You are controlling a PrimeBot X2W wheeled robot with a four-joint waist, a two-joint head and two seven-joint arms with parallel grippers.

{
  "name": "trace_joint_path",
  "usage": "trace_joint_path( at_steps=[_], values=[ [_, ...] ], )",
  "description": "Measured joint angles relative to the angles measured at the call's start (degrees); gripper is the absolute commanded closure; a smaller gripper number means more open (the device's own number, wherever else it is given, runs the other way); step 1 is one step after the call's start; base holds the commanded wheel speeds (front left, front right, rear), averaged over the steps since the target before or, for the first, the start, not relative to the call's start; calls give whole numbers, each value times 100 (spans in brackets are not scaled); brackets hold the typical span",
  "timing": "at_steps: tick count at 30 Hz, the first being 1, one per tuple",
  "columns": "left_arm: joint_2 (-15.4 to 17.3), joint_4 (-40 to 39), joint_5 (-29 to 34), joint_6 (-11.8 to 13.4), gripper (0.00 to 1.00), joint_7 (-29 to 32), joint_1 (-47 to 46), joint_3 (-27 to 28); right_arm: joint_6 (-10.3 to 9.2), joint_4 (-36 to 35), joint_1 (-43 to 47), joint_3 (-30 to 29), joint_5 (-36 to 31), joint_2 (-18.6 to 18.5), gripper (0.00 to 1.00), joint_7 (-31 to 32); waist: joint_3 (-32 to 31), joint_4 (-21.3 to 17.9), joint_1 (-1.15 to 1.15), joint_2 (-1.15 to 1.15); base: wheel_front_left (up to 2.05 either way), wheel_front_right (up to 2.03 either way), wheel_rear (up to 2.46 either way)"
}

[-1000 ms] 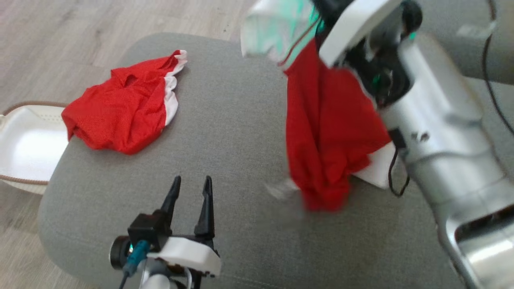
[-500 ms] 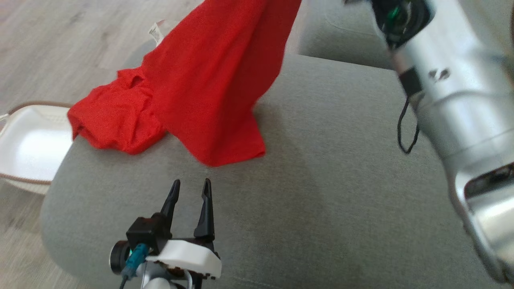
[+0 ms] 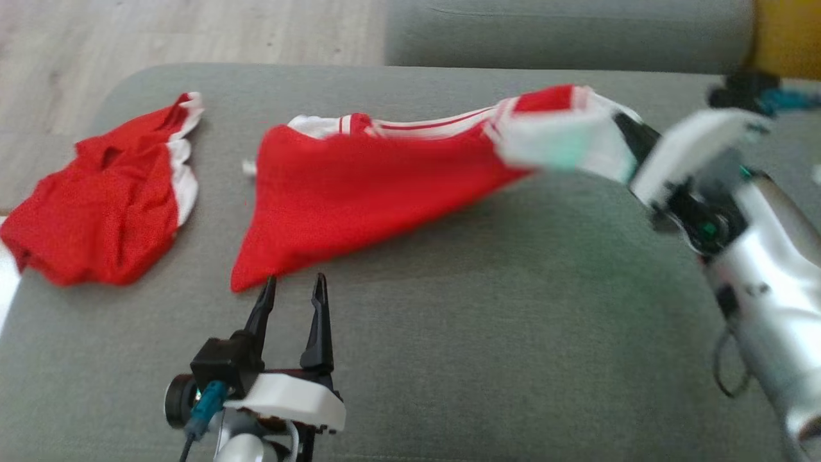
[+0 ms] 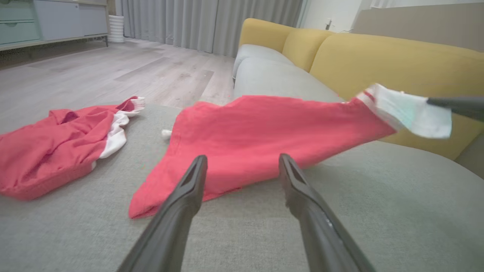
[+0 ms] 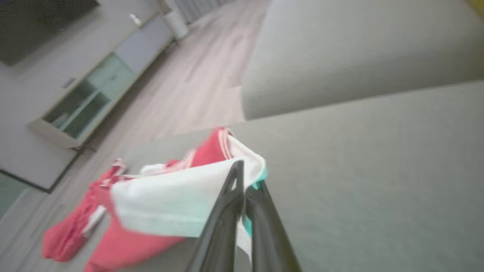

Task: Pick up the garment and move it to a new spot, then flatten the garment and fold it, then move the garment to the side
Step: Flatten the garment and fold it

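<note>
Garment (image 3: 365, 192) lower, in (tight) right gripper (image 5: 242, 172)

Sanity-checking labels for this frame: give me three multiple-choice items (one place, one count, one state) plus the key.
1. In the head view, where does the crumpled garment lie relative to the stretched garment?
A) left of it
B) right of it
C) on top of it

2. How many red garments are there?
A) one
B) two
C) three

3. The right claw is:
A) open, holding nothing
B) shut on the stretched garment's white end
C) shut on nothing

Key:
1 A: it lies at the left, with grey cushion showing between the two.
2 B: one is crumpled, one stretched out.
3 B: the white fabric is pinched in it.
</note>
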Motion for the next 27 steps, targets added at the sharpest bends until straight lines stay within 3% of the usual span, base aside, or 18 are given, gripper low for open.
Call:
trace_joint_path(
  at_steps=[6,17,18,19,20,27],
  values=[
    [0,4,57,-25,0,0,-74,7,0,-30,614,-368,-334,-520,100,296,76,-333,0,0,0,0,0],
    [-1,10,64,-26,0,0,-78,5,0,412,1020,-1150,-1522,-697,100,569,122,-558,0,0,0,0,0],
    [-1,10,64,-26,0,0,-78,4,0,428,1019,-1233,-1667,-683,79,513,123,-563,0,0,0,0,0],
    [-1,11,64,-26,0,0,-78,4,0,430,1018,-1304,-1788,-665,47,454,121,-567,0,0,0,0,0],
    [-1,11,64,-25,0,0,-78,4,0,426,1018,-1389,-1896,-636,0,390,117,-572,0,0,0,0,0],
    [-1,23,63,-38,0,0,-77,0,0,4,1021,-1673,-2743,-467,0,-202,63,-574,0,0,0,0,0]
  ],
)
